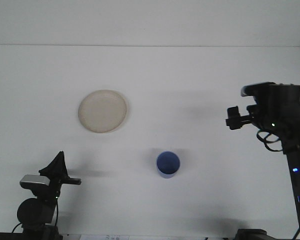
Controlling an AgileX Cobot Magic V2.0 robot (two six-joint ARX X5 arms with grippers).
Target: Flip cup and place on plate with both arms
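The blue cup (168,164) stands upright on the white table, mouth up, with nothing touching it. Up and to its left lies the cream plate (103,110), bare. My right gripper (234,119) hangs well to the right of the cup and above the table, open and holding nothing. At the bottom left, my left gripper (60,170) sits low near the table's front edge, far from both cup and plate.
The white table (200,75) stretches to a back edge near the top of the view. The right arm's dark links (290,145) rise along the right border.
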